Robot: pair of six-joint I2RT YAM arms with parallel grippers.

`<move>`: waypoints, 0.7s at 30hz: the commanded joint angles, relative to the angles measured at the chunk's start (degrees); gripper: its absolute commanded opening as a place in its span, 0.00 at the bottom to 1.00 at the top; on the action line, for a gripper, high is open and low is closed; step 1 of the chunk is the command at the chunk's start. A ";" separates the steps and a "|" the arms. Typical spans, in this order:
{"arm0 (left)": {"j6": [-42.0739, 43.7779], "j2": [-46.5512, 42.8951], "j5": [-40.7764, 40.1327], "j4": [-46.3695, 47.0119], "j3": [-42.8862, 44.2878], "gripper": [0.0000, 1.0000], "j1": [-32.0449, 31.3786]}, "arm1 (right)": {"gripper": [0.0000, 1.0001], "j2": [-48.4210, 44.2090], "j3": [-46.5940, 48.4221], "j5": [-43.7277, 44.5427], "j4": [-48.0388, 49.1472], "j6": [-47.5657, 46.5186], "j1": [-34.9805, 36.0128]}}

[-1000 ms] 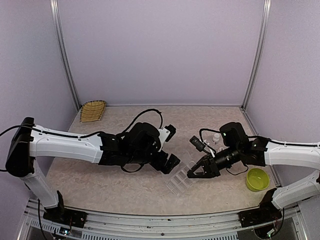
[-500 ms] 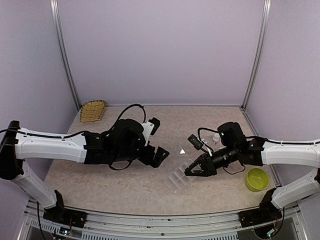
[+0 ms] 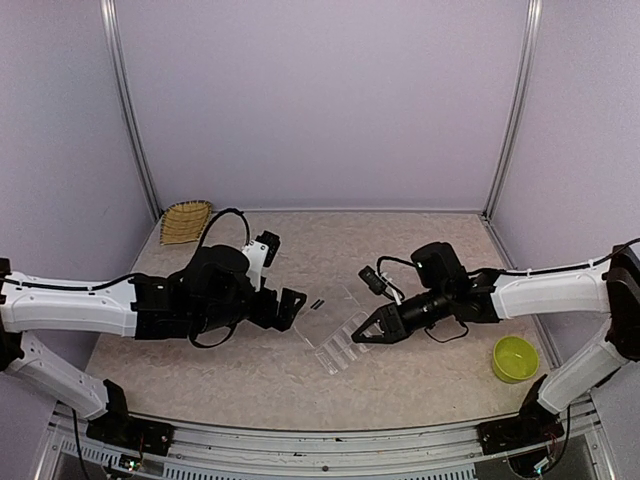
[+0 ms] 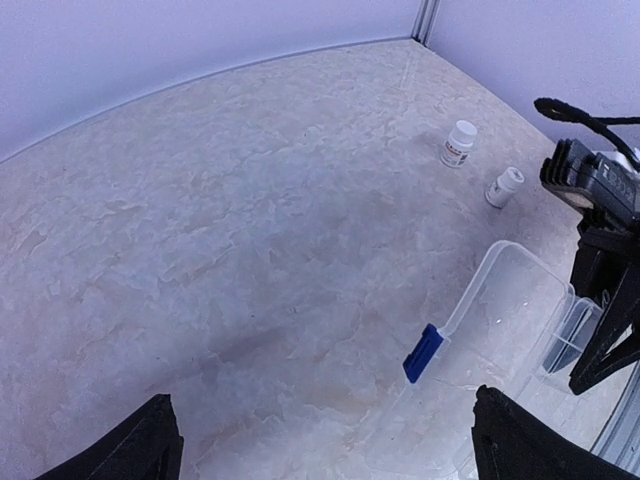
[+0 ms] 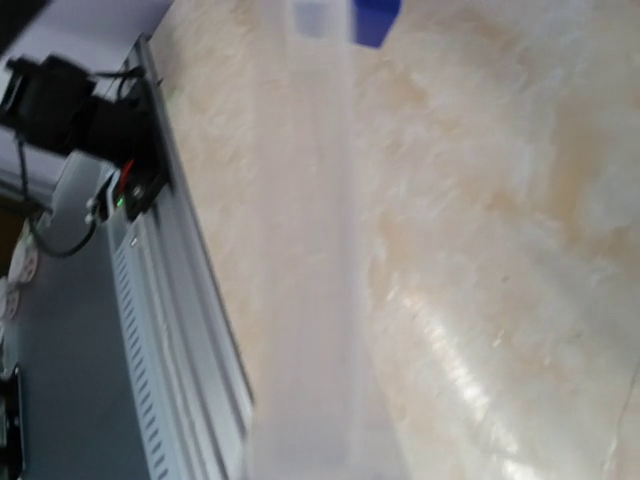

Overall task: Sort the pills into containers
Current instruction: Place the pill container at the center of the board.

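The clear organizer box [image 3: 336, 345] with its small cells is held up above the table's middle, its lid swung open to the left. A blue latch [image 4: 422, 353] marks the lid's edge. My right gripper [image 3: 358, 335] is shut on the box's right edge. In the right wrist view only a blurred clear plastic wall [image 5: 310, 300] fills the middle, and my own fingers do not show there. My left gripper [image 3: 286, 270] hangs wide open just left of the lid, holding nothing; its dark fingertips [image 4: 140, 450] frame bare table. No pills show in any view.
Two small white bottles [image 4: 459, 143] [image 4: 504, 187] stand behind the box. A yellow-green bowl [image 3: 514, 358] sits at the right front. A woven basket [image 3: 186, 221] lies in the far left corner. The table's metal front rail [image 5: 190, 330] runs close to the box.
The right gripper has slid left with the box in its grip, and the lid now lies open. The left arm has pulled back to the left, still open.
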 commanded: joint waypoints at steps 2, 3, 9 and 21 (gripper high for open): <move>-0.97 -2.23 -2.93 0.29 -1.81 0.99 0.43 | 0.14 6.08 3.74 2.78 4.68 5.57 -0.76; -2.09 -2.45 -3.21 0.10 -2.00 0.99 0.40 | 0.15 7.25 4.26 3.15 5.10 6.25 -0.91; -3.08 -4.54 -4.44 -0.63 -3.56 0.99 0.65 | 0.16 12.98 6.81 4.44 9.01 10.53 -2.32; -4.66 -5.81 -4.54 -1.10 -5.75 0.99 0.74 | 0.17 22.46 12.44 9.83 13.77 18.95 -4.52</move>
